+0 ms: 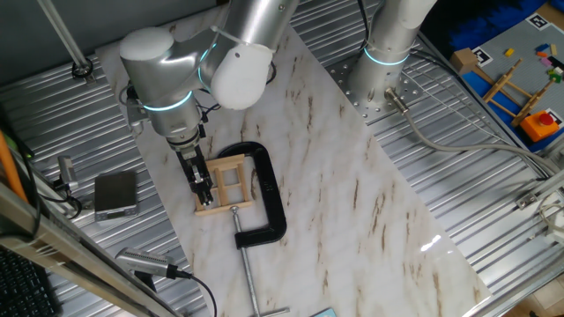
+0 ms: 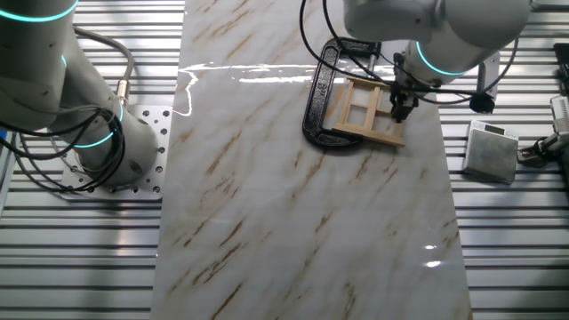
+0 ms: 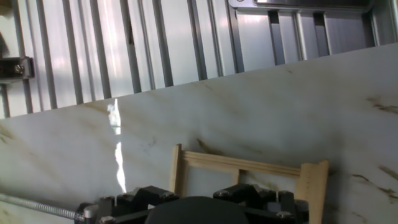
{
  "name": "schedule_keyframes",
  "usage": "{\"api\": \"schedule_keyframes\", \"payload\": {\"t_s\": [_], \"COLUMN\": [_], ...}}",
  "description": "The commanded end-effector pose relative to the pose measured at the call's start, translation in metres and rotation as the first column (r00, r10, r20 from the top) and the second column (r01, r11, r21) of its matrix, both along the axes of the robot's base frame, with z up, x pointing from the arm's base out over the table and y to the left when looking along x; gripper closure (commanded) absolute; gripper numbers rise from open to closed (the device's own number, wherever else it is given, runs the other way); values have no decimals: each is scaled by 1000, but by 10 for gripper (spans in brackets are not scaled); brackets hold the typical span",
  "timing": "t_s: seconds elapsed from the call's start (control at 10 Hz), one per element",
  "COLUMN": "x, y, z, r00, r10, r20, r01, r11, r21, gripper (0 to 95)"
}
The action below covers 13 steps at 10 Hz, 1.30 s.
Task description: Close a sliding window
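One sliding window (image 1: 227,183): a small pale-wood frame with crossbars, lying flat on the marble-patterned board (image 1: 352,202), left of the board's middle in one fixed view. It sits inside the mouth of one black C-clamp (image 1: 269,195), whose curved body wraps its right side and whose threaded screw (image 1: 246,264) runs toward the near edge.

One gripper (image 1: 202,187): lowered onto the left edge of the window. Its dark fingers stand narrow and close together at the frame, but whether they pinch a bar or only touch it cannot be told. In the other fixed view the gripper (image 2: 401,108) meets the frame's right side, the fingertips merging with the wood.

Two silver arm bodies: one over the window, one base column (image 1: 388,44) at the far right of the board.

One grey box (image 1: 116,194) on the ribbed metal table (image 1: 493,220), left of the board. One wooden stick frame with an orange block (image 1: 520,92), far right, partly cut off.

Hand view: the window (image 3: 249,171) shows only its upper part; the gripper's dark housing hides the lower part and the fingertips. The screw (image 3: 37,205) enters at lower left.
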<state>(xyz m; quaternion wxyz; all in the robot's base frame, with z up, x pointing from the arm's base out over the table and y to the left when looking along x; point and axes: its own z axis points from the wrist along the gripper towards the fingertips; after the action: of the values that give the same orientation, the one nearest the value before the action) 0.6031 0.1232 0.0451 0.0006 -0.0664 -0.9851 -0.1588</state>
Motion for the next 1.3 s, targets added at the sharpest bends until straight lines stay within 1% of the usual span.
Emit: {"api": "schedule_keyframes", "payload": {"t_s": [0.1, 0.5, 0.6, 1.3], "x": [2, 3, 3, 4], "y": [6, 17, 20, 22], "z": [-2, -1, -2, -5], "r00": [1000, 1000, 1000, 998], "r10": [-4, -9, -16, -55], "r20": [7, 13, 12, 2], "r01": [4, 9, 16, 55], "r11": [1000, 1000, 1000, 998], "r21": [-1, 1, 0, 6], "gripper": [0, 0, 190, 190]}}
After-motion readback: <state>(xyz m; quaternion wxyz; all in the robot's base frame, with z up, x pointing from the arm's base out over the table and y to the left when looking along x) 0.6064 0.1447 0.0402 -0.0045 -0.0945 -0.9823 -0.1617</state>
